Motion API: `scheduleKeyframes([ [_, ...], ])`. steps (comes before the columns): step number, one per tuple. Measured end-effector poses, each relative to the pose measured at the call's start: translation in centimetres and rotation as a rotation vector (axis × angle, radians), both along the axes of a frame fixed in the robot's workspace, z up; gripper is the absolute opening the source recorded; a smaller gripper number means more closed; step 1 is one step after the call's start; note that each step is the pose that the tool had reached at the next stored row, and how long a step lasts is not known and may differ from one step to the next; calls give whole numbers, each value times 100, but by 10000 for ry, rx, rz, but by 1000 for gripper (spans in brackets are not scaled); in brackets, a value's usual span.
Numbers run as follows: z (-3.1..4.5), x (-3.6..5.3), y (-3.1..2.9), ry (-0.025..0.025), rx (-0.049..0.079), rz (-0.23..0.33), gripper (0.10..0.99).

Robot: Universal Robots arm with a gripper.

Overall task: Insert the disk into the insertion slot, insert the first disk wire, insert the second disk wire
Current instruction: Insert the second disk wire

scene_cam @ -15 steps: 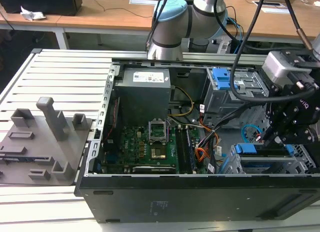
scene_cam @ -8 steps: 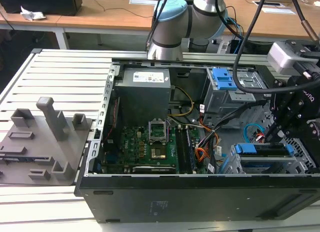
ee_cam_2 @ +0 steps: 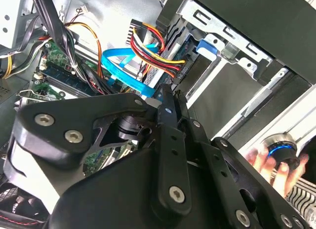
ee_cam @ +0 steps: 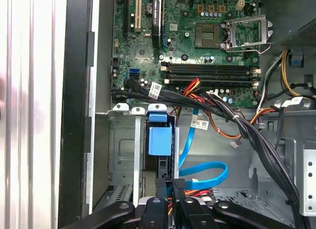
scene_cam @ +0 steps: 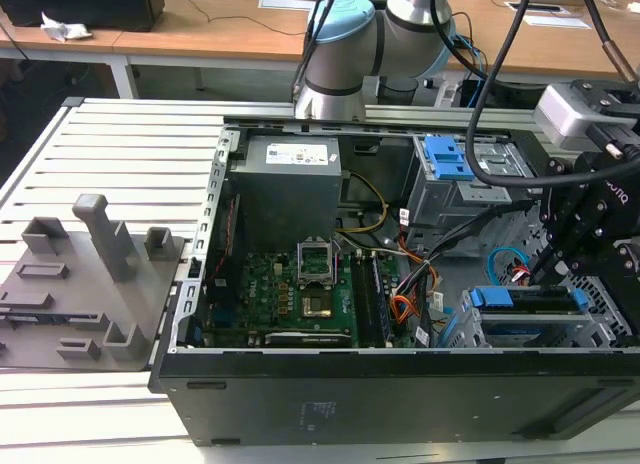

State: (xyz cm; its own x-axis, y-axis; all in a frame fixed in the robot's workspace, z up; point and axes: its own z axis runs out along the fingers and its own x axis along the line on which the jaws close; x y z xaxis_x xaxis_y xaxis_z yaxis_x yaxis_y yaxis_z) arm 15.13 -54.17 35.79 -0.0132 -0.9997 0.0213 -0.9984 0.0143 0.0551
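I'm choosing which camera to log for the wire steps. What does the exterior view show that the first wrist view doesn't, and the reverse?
The exterior view adds the grey plastic fixture tray at the exterior view's left, the arm's blue-capped joint and the tall grey drive bay with blue latch.

The first wrist view adds the white tags on the black wire bundle and the small blue board sockets.

Both show the green motherboard with silver processor socket, the flat blue ribbon cable, and the dark hard drive in its blue-ended carrier.
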Motion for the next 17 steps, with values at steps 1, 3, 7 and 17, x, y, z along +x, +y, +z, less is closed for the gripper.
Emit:
scheduleKeyframes([
  [1, 1, 0, 0, 0, -1, 0, 161],
  [3, 0, 0, 0, 0, 1, -1, 161],
  [7, 0, 0, 0, 0, 3, 0, 161],
  [17, -71, 19, 7, 8, -247, -472, 161],
])
